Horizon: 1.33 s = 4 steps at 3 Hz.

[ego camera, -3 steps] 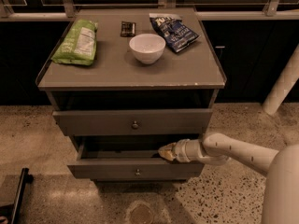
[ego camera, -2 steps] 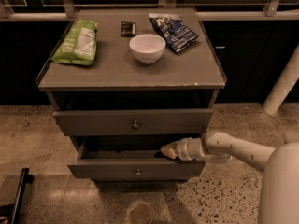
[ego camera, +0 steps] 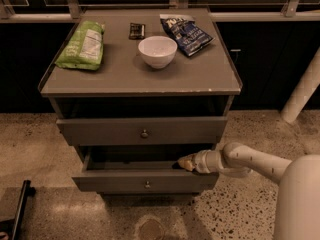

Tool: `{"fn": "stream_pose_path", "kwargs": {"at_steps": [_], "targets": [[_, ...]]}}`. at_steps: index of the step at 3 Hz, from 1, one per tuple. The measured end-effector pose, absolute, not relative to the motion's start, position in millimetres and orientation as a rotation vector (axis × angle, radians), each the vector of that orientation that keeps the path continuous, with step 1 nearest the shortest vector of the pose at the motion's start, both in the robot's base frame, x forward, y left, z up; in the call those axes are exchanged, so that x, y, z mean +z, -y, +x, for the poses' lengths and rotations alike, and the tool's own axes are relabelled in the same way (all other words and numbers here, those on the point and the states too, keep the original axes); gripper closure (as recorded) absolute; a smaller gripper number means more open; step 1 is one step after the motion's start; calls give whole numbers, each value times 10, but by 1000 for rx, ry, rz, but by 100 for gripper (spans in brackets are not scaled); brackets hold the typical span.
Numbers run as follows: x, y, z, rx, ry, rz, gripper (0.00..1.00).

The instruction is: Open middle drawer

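Below the upper drawer (ego camera: 100, 130), the middle drawer (ego camera: 110, 181) stands partly pulled out; my tool (ego camera: 185, 162) is below that upper drawer's right end, tucked behind the pulled front; it is clenched shut; hauling so far off-centre could skew the drawer and jam it, or the tool could slip off.

**Count of the things, kind by kind**

Two drawers show: one upper drawer (ego camera: 100, 131) and one middle drawer (ego camera: 110, 182). There are two round knobs, an upper knob (ego camera: 144, 133) and a lower knob (ego camera: 147, 185). On the one cabinet top (ego camera: 200, 79) lie two snack bags, one green bag (ego camera: 81, 46) and one blue bag (ego camera: 188, 34), with one white bowl (ego camera: 157, 51) and one dark packet (ego camera: 136, 30). One gripper (ego camera: 185, 163) is at the middle drawer's right end.
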<state>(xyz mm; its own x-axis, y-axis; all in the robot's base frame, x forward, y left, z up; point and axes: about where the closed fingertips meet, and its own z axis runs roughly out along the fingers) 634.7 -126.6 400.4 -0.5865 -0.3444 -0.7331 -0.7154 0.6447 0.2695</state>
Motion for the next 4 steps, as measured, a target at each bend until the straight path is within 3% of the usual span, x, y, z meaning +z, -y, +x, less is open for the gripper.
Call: {"fn": "stream_pose_path", "kwargs": {"at_steps": [4], "targets": [[4119,499,5265,726,-2256,-1464,100]]}}
